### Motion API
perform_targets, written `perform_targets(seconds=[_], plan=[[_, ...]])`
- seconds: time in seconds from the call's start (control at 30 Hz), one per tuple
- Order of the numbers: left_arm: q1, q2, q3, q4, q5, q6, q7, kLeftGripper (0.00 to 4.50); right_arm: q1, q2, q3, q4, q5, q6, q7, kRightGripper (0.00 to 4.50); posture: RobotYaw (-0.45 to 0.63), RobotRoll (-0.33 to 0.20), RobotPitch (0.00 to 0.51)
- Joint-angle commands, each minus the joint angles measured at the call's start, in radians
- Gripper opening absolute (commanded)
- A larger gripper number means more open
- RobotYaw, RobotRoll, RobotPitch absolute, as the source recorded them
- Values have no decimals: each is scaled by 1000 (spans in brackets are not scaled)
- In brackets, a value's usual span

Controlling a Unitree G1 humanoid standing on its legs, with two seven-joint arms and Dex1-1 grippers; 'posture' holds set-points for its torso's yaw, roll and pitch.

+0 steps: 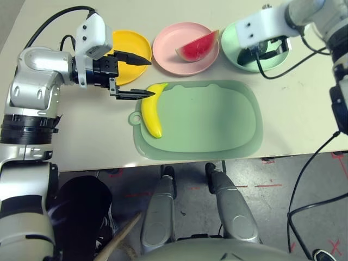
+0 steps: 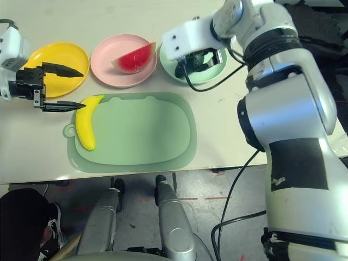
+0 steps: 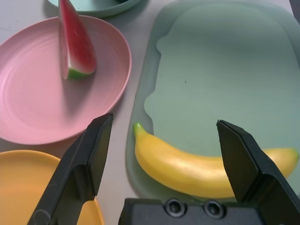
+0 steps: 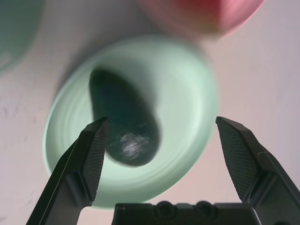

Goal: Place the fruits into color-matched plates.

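The yellow banana (image 1: 152, 113) lies on the left edge of the pale green board (image 1: 217, 117). My left gripper (image 1: 152, 78) stands open just left of the banana's far tip, with one finger over the yellow plate (image 1: 130, 42) and the other at the tip. The red watermelon wedge (image 1: 197, 46) rests in the pink plate (image 1: 174, 54). The dark green avocado (image 4: 124, 124) lies in the mint green plate (image 4: 187, 93). My right gripper (image 4: 161, 121) hangs open above it, holding nothing.
The three plates stand in a row along the far side of the table, behind the board. Black cables trail from my right arm (image 1: 304, 16) over the table's right side. The table's front edge runs just below the board.
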Motion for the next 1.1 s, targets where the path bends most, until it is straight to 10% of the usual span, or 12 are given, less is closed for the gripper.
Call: perform_targets(seconds=[0.03,0.23,0.6,1.1], plan=[[-22,36,-8,60,44,-121,-82,4500,2,-12,-126,-77,172,36,207,4444,-64,0,395],[-48,109,-143,84,-75,-325,-145,4500,260,-85,-177,-559,657,652,347,4444,-59,0,394],[-272,172,-504,254,-98,-823,-145,4500,820,-114,-454,-1276,941,1305,36,4444,-61,0,404],[-426,150,-841,328,-170,-1057,-145,4500,1325,12,-525,-1512,935,852,-147,4444,-78,0,408]])
